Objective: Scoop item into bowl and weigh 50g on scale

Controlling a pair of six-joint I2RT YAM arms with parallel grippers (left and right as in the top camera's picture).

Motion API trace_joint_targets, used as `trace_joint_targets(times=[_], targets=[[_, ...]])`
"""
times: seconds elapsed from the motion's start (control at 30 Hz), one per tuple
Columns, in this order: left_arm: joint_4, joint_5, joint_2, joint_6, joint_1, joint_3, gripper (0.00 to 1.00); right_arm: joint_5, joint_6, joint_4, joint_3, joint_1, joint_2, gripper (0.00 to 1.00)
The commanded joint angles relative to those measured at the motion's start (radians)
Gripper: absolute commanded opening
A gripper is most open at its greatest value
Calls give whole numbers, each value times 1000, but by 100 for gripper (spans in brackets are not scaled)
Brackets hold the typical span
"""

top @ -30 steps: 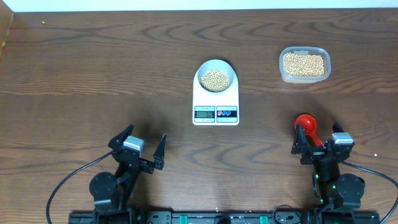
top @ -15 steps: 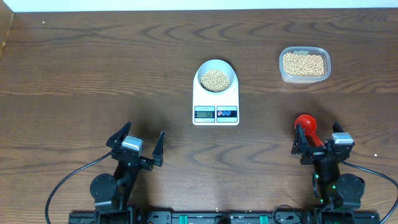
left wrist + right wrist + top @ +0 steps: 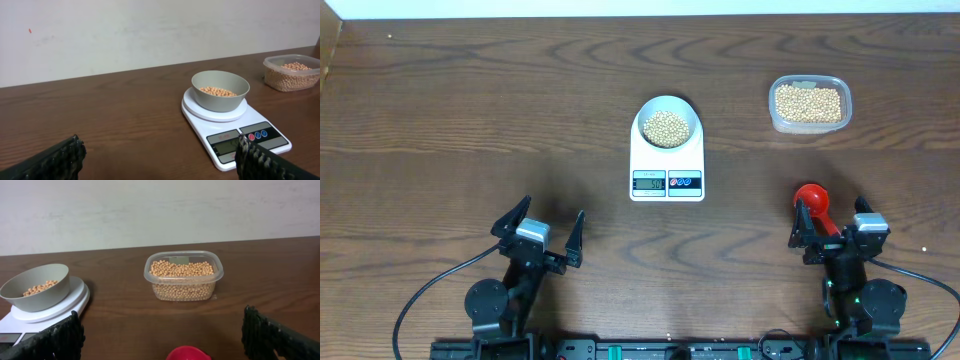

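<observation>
Nearest the robot, the left gripper (image 3: 552,212) hangs well above the bare surface (image 3: 470,120) with its jaws spread wide and nothing between them. The right gripper (image 3: 830,208) is spread just as wide. A red scoop (image 3: 810,195) lies on the wood well below its fingers, the round head just ahead of the fingertips. Neither finger appears to press on it, so the scoop looks set down, not carried. Further out, ahead and to the right of the left gripper and ahead and to the left of the right one, the scale (image 3: 650,160) sits flat with its display (image 3: 649,182) lit. The digits are small but appear to read 50 in the overhead view. On the far part of the scale's platform, well apart from both grippers, stands the bowl (image 3: 220,99), upright, with a shallow layer of beans (image 3: 666,128) covering its bottom. Farthest off, ahead of the right gripper and slightly to its left, the clear tub (image 3: 772,105) holds most of the bean supply, filled well up its walls. Judged from this layout, the scooping appears to be done or nearly done: beans are in the bowl, the bowl is on the scale, and the tool is down with both grippers empty. What cannot be confirmed here is whether the reading exactly matches the target weight. If it falls short or runs over, a small top-up or removal with the scoop is what is left.
</observation>
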Motion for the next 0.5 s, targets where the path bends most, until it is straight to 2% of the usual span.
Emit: trace_joint_targets(times=[0.0,0.1,0.47], targets=[[-24,-21,-9,-55,2,-27,98,7,-13,-4,-2,6,-6,99],[-24,-68,-9,-101,2,-27,98,7,-13,-4,-2,6,-6,99],[-27,-115,-9,-103,2,-27,98,7,-13,-4,-2,6,-6,99]])
